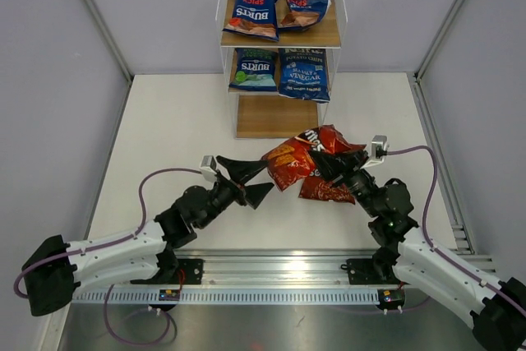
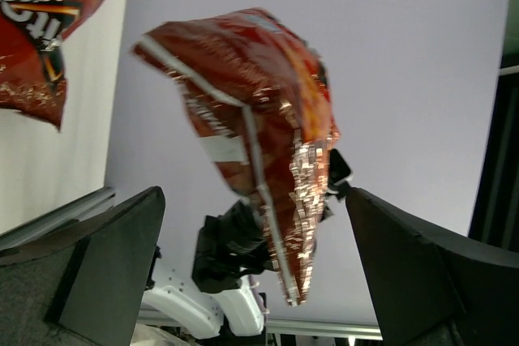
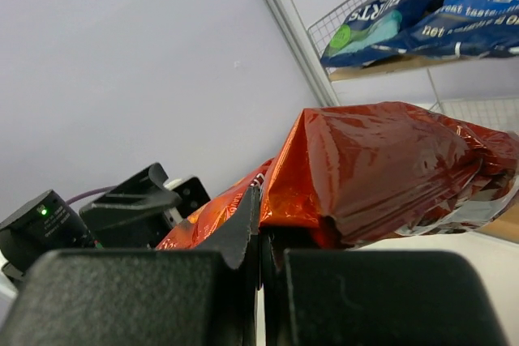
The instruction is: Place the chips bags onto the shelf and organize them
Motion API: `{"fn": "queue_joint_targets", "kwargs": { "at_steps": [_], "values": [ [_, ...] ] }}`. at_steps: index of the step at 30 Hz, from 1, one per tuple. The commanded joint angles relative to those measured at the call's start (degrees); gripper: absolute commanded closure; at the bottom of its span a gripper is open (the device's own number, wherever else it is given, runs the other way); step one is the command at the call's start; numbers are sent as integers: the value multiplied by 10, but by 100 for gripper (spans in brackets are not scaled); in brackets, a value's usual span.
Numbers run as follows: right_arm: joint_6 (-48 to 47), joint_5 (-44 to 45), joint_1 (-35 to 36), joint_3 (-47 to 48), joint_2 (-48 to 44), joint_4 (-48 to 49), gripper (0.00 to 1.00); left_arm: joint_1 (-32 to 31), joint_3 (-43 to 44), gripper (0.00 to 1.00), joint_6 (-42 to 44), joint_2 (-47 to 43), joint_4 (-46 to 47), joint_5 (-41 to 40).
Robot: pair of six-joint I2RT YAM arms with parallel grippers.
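Red-orange, crinkled Doritos bag (image 3: 381,168) sits pinched in right pincer (image 3: 259,228).

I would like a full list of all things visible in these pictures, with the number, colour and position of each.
shelf: one, light wooden boards in a thin white frame, far middle of the table; bottom board bare
Burts bags: three, dark blue; two on the top board, one on the middle board, left
Sea Salt & Vinegar bag: one, blue, middle board, right
held Doritos bag: one, red-orange, in front of the shelf
second Doritos bag: one, red-orange, beside the held one
table: one, white
cables: two, purple, one along each arm
left gripper: black, open, empty, facing the Doritos bags
right gripper: black, shut on the held Doritos bag
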Motion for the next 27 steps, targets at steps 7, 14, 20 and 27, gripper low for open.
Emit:
{"fn": "queue_joint_targets", "kwargs": {
  "at_steps": [7, 14, 20, 27],
  "values": [
    [-9, -22, 2, 33, 17, 62, 100, -5, 25, 1, -5, 4, 31, -17],
    [17, -26, 2, 9, 33, 136, 100, -11, 43, 1, -33, 86, 130, -37],
    [44, -50, 3, -1, 68, 189, 100, -18, 62, 1, -52, 152, 200, -42],
    [40, -49, 3, -32, 44, 185, 100, -18, 67, 1, -28, 137, 192, -84]
  ]
}}
